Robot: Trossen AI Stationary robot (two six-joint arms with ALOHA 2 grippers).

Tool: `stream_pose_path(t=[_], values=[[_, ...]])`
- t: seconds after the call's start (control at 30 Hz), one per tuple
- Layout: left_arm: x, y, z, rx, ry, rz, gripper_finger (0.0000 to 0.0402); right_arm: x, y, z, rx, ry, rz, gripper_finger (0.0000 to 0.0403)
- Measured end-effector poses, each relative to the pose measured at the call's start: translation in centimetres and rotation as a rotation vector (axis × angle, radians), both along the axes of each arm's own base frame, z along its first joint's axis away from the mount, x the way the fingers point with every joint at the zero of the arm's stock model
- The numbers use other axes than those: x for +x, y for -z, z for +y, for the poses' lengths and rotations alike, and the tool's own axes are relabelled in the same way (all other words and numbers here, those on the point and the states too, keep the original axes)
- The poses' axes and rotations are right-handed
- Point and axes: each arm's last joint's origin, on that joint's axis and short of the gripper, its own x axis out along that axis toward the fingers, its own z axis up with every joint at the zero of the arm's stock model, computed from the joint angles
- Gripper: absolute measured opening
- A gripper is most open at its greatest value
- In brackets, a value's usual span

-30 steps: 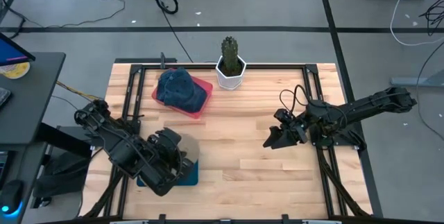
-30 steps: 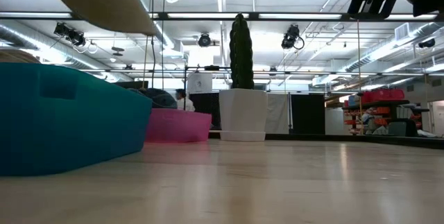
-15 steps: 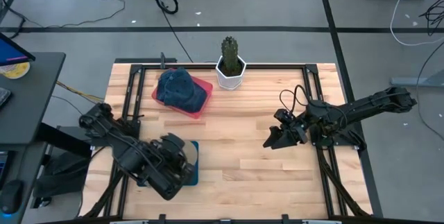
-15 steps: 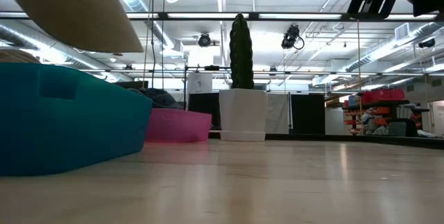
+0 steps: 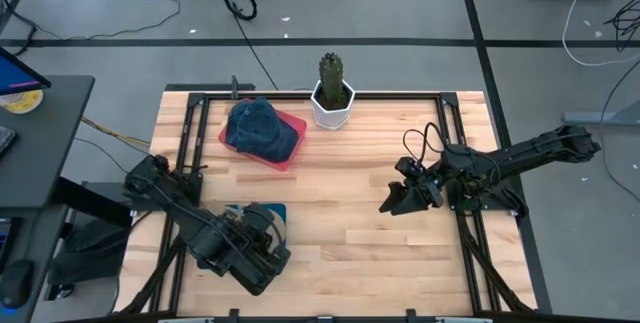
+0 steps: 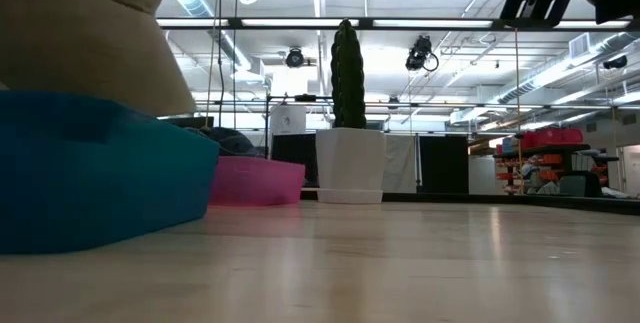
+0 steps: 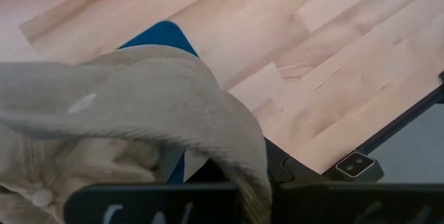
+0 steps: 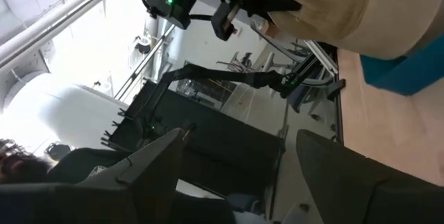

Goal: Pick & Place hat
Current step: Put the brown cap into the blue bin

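A beige hat (image 6: 80, 33) hangs under my left gripper (image 5: 258, 243), which is shut on it above the teal bin (image 5: 262, 209) near the table's front left. In the low view the hat's lower edge reaches the bin's rim (image 6: 100, 113). The left wrist view shows the hat (image 7: 139, 106) with a corner of the bin (image 7: 163, 33) under it. A dark blue hat (image 5: 258, 128) lies in the pink tray (image 5: 292, 153) at the far left. My right gripper (image 5: 392, 203) stands open at mid-right, holding nothing. My left gripper holds the beige hat from above, its fingers slanting steeply down. The hat's cloth edge (image 7: 244, 172) runs down between the fingertips, with the place of contact in view. The hat hangs below the gripper over the teal bin, with its open side toward the wrist camera.
A cactus in a white pot (image 5: 332, 101) stands at the middle of the far edge, beside the pink tray. Black rails (image 5: 455, 163) run along the table's left and right sides. Bare wood (image 5: 340, 193) lies between the two arms.
My left gripper has sunk and shifted a little toward the table's near and right edges, still shut on the beige hat. The hat has come down from high above the teal bin to the bin's rim.
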Motion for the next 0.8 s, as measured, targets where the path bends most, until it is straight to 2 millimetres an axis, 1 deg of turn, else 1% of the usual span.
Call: stream_pose_path(t=[0.1,0.33,0.8], values=[[0.33,0.47,-0.17,-0.004,-0.006,0.018,0.0006,0.00,0.00,-0.01,-0.005,0.001,-0.003,0.0283],[0.53,0.40,0.23,-0.011,-0.018,0.021,0.0006,0.00,0.00,0.00,-0.015,0.002,-0.010,0.0283],[0.53,0.41,0.22,-0.016,-0.014,0.026,0.0006,0.00,0.00,0.00,-0.027,0.003,-0.019,0.0283]])
